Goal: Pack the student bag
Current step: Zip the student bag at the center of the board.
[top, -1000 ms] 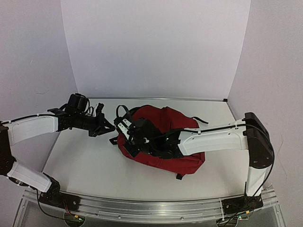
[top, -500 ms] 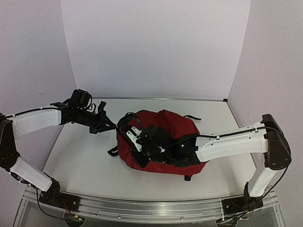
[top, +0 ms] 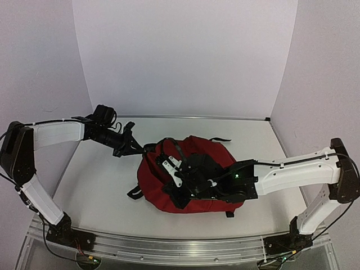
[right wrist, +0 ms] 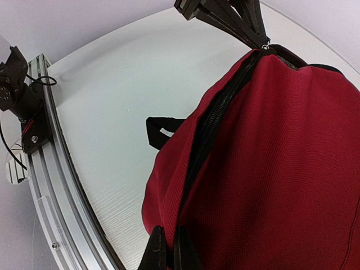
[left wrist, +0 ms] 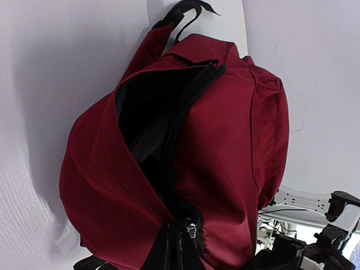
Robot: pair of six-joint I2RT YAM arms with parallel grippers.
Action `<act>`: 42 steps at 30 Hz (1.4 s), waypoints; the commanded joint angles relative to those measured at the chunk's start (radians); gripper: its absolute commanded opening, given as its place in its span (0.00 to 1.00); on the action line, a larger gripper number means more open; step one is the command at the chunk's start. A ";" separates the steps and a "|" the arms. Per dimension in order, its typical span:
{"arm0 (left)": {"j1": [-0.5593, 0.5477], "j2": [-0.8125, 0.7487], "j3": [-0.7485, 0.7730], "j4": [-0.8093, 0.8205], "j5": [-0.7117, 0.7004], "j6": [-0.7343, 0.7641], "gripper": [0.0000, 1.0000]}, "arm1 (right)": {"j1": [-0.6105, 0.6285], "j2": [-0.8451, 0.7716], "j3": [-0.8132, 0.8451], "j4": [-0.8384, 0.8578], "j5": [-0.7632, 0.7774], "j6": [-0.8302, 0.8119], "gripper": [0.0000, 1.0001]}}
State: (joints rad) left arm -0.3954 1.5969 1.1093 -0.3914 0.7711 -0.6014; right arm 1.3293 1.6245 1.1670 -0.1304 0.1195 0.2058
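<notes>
The student bag (top: 198,147) is a dark-red backpack lying in the middle of the table. Its black zipper (left wrist: 185,107) is partly open and shows a dark inside. My left gripper (top: 135,148) is at the bag's far-left end and shut on the zipper pull (left wrist: 193,228). In the right wrist view the left gripper's fingers (right wrist: 225,17) pinch that pull at the zipper's end. My right gripper (top: 175,197) lies over the bag's near-left part. In its wrist view the right gripper (right wrist: 170,250) is shut on the red fabric lip beside the zipper (right wrist: 211,129).
A black strap loop (top: 134,192) sticks out at the bag's near left, and another strap (top: 220,139) trails behind it. An aluminium rail (top: 169,247) runs along the near table edge. White walls stand behind and to both sides.
The right arm has swung to the right and nearer, and the bag has turned a little with it. The left arm has stretched out to the right, still at the bag's left end.
</notes>
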 commanded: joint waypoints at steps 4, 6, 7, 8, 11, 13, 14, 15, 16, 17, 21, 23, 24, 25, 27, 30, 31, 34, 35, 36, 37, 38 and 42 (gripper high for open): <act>0.092 0.008 0.023 0.327 -0.012 -0.033 0.00 | 0.071 -0.072 0.056 -0.113 0.064 0.159 0.33; 0.085 -0.022 -0.031 0.359 0.033 -0.042 0.00 | 0.071 -0.031 0.115 -0.113 0.192 0.209 0.59; 0.080 -0.038 -0.056 0.363 0.039 -0.043 0.00 | 0.071 -0.010 0.152 -0.115 0.240 0.228 0.66; 0.073 -0.055 -0.078 0.359 0.038 -0.040 0.00 | 0.071 0.012 0.182 -0.119 0.278 0.241 0.71; 0.062 -0.097 -0.131 0.348 0.026 -0.037 0.00 | 0.065 0.109 0.295 -0.142 0.388 0.255 0.82; 0.060 -0.122 -0.162 0.352 0.017 -0.042 0.00 | 0.049 0.176 0.369 -0.157 0.418 0.260 0.85; 0.060 -0.135 -0.175 0.356 0.013 -0.045 0.00 | 0.038 0.218 0.409 -0.166 0.425 0.258 0.85; 0.059 -0.145 -0.185 0.362 0.009 -0.049 0.00 | 0.028 0.256 0.457 -0.174 0.434 0.252 0.85; 0.058 -0.153 -0.192 0.368 0.006 -0.052 0.00 | 0.019 0.295 0.507 -0.182 0.443 0.240 0.85; 0.057 -0.159 -0.196 0.373 0.004 -0.054 0.00 | 0.013 0.340 0.546 -0.192 0.456 0.226 0.85; 0.058 -0.175 -0.203 0.370 -0.014 -0.058 0.00 | -0.021 0.463 0.687 -0.207 0.483 0.177 0.80; 0.058 -0.179 -0.202 0.362 -0.020 -0.057 0.00 | -0.039 0.513 0.737 -0.214 0.477 0.160 0.73; 0.058 -0.181 -0.202 0.359 -0.022 -0.057 0.00 | -0.050 0.530 0.759 -0.216 0.465 0.154 0.71; 0.058 -0.183 -0.204 0.360 -0.025 -0.057 0.00 | -0.060 0.550 0.774 -0.217 0.456 0.152 0.71; 0.058 -0.185 -0.207 0.360 -0.029 -0.058 0.00 | -0.077 0.583 0.800 -0.219 0.442 0.146 0.71; 0.058 -0.186 -0.209 0.365 -0.028 -0.061 0.00 | -0.095 0.635 0.832 -0.224 0.433 0.132 0.67; 0.058 -0.185 -0.210 0.368 -0.027 -0.061 0.00 | -0.099 0.648 0.846 -0.224 0.430 0.127 0.64; 0.058 -0.181 -0.206 0.366 -0.026 -0.060 0.00 | -0.102 0.683 0.891 -0.224 0.406 0.091 0.43; 0.058 -0.180 -0.203 0.362 -0.027 -0.056 0.00 | -0.102 0.686 0.904 -0.224 0.380 0.073 0.33; 0.058 -0.180 -0.198 0.351 -0.035 -0.051 0.00 | -0.101 0.679 0.909 -0.223 0.350 0.057 0.22; 0.058 -0.181 -0.191 0.337 -0.047 -0.047 0.00 | -0.098 0.665 0.907 -0.219 0.326 0.042 0.12; 0.058 -0.182 -0.185 0.325 -0.061 -0.046 0.00 | -0.093 0.646 0.896 -0.210 0.302 0.024 0.05; 0.061 -0.175 -0.149 0.308 -0.093 -0.059 0.00 | -0.064 0.534 0.800 -0.179 0.229 -0.042 0.00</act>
State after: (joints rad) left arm -0.3420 1.4593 0.8952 -0.0795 0.7297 -0.6558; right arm 1.2332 2.2942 2.0196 -0.3409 0.4401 0.2500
